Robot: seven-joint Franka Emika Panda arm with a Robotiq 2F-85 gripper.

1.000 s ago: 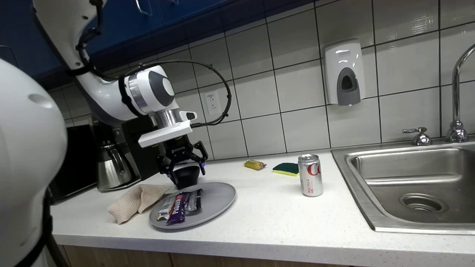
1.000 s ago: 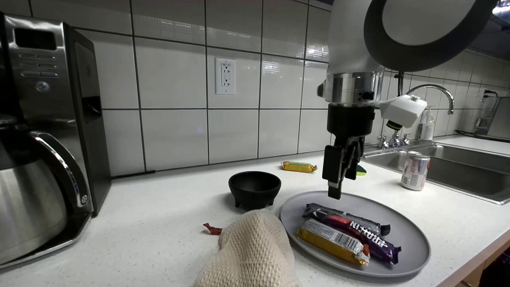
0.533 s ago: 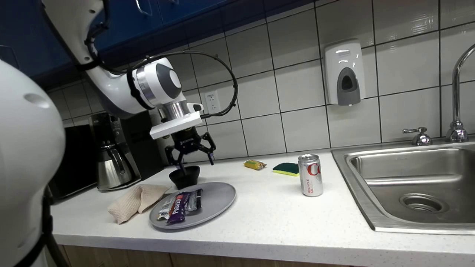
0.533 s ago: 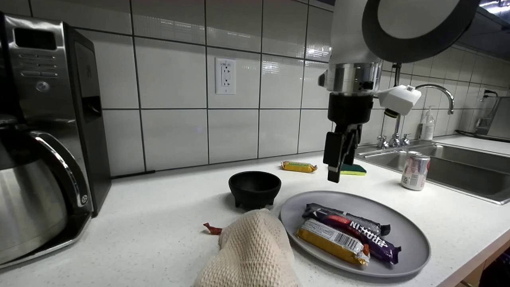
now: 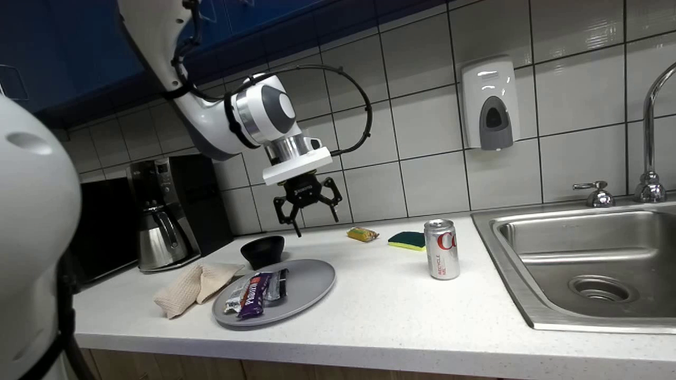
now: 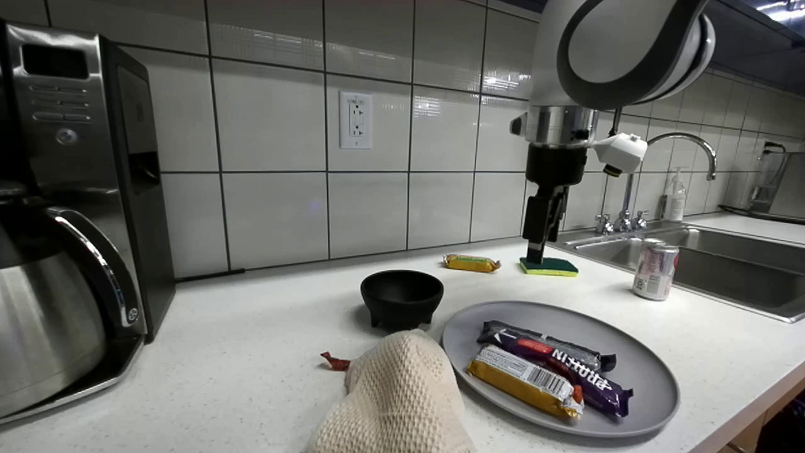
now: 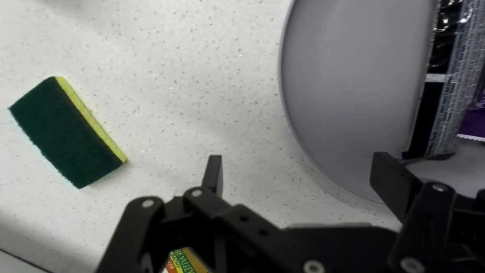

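Though partial, "RE VALLEY" on wrapper (image 7: 185,261)

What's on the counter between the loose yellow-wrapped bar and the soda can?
A green-and-yellow sponge lies between the yellow-wrapped bar and the soda can, in both exterior views; it touches neither.

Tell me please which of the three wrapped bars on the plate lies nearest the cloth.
The gold bar with the barcode, on the side toward the cloth; the purple bar lies between it and the dark bar.
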